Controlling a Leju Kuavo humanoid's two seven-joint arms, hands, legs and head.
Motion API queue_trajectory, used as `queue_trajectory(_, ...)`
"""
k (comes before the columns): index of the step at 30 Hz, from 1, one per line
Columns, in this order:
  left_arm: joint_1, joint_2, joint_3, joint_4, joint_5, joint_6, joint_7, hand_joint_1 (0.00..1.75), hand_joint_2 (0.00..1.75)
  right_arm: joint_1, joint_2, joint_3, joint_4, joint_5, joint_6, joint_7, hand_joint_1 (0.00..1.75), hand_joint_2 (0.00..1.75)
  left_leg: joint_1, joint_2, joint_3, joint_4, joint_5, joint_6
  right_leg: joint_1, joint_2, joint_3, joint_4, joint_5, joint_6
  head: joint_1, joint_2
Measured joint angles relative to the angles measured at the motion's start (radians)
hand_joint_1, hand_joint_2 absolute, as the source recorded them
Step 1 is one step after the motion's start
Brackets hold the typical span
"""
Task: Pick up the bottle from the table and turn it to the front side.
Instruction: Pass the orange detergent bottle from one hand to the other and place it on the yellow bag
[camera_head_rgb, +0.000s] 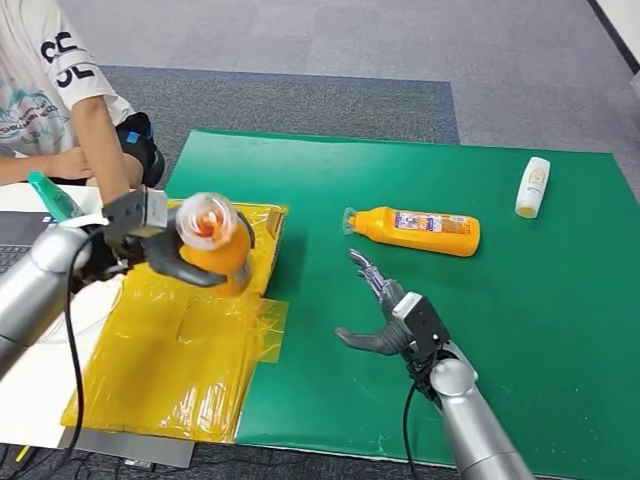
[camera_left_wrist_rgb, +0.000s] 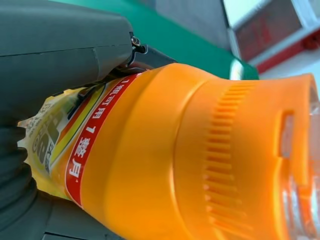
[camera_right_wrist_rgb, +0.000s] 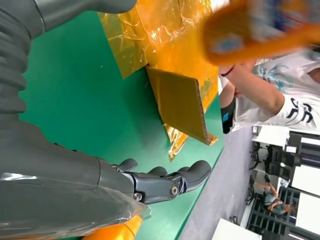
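Left hand (camera_head_rgb: 151, 240) at left of frame, fingers wrapped round orange bottle (camera_head_rgb: 215, 245), lifted above yellow sheet (camera_head_rgb: 173, 350). Right hand (camera_head_rgb: 381, 315) at lower centre, fingers spread, holding nothing, over green mat (camera_head_rgb: 528, 320).

Two orange bottles: one held bottle (camera_head_rgb: 213, 243) gripped in the left hand (camera_head_rgb: 143, 240) above the yellow sheet (camera_head_rgb: 177, 350), one lying bottle (camera_head_rgb: 416, 231) on its side on the green mat (camera_head_rgb: 528, 330). One white bottle (camera_head_rgb: 533, 187), also lying on the mat, well apart from the orange one. One cardboard piece (camera_right_wrist_rgb: 181, 105) at the sheet's edge. Two robot hands: the left, and the right hand (camera_head_rgb: 385, 315) (fingers spread, holding nothing) near the lying bottle. One person (camera_head_rgb: 53, 95) seated at the bench's far left corner.
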Motion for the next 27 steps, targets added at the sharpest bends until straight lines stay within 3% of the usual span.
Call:
queue_trajectory(7,-0.272,0.108,-0.188,0.007,0.146,-0.036,0.209,1.75,1.75,-0.021,0.013,0.01,0.03,-0.002,0.006,-0.002,0.0,1.75,0.0,0.0,-0.002,0.0,0.0,0.0,0.0,0.0,-0.002,0.0,0.0,-0.001,0.0,0.0)
queue_trajectory(13,-0.401,0.117,-0.415,0.046,0.128,-0.072,0.26,1.75,1.75,-0.059,0.04,0.029,0.049,0.005,0.02,0.01,0.0,1.75,0.0,0.0,-0.002,0.0,0.0,0.0,0.0,0.0,-0.002,0.0,0.001,-0.001,0.0,0.0)
queue_trajectory(19,-0.425,0.088,-0.597,0.128,0.127,-0.111,0.238,1.75,1.75,-0.095,0.069,0.058,0.072,0.017,0.032,0.018,0.0,1.75,0.0,0.0,-0.002,0.0,0.0,0.0,0.0,0.001,-0.003,0.0,0.001,-0.001,0.0,0.0)
queue_trajectory(27,-0.382,0.055,-0.681,0.239,0.114,-0.096,0.139,1.75,1.75,-0.116,0.088,0.089,0.096,0.019,0.027,0.018,0.0,1.75,0.0,0.0,-0.003,0.0,0.0,0.0,0.0,0.001,-0.003,0.0,0.001,-0.001,0.0,0.0)
